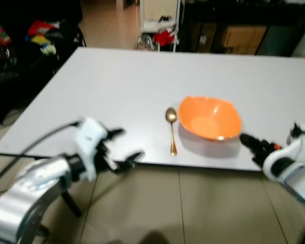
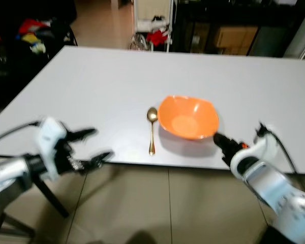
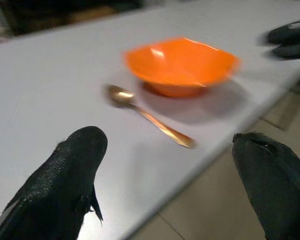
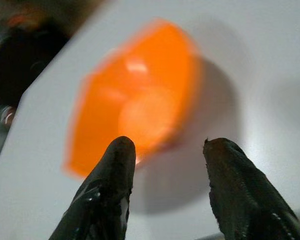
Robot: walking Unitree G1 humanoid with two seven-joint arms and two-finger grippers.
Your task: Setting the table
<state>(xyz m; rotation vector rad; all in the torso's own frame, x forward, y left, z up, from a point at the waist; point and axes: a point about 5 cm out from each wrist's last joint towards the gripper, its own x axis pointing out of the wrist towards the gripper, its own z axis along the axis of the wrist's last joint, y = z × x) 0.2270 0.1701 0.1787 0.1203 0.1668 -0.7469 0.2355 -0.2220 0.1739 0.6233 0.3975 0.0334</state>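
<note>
An orange bowl (image 1: 210, 118) stands near the front edge of the pale grey table (image 1: 117, 76). A gold spoon (image 1: 172, 129) lies just left of it, with its handle towards me. My left gripper (image 1: 128, 145) is open at the table's front edge, left of the spoon, and nothing is between its fingers (image 3: 75, 170). My right gripper (image 1: 248, 141) is open at the front edge, just right of the bowl. In the right wrist view its fingers (image 4: 112, 185) point at the bowl (image 4: 135, 100) without touching it.
Tiled floor (image 1: 193, 203) lies below the table's front edge. Beyond the far edge stand a white rack with a red item (image 1: 162, 30) and a dark cabinet (image 1: 244, 30). A dark seat with coloured things (image 1: 40, 35) is at the back left.
</note>
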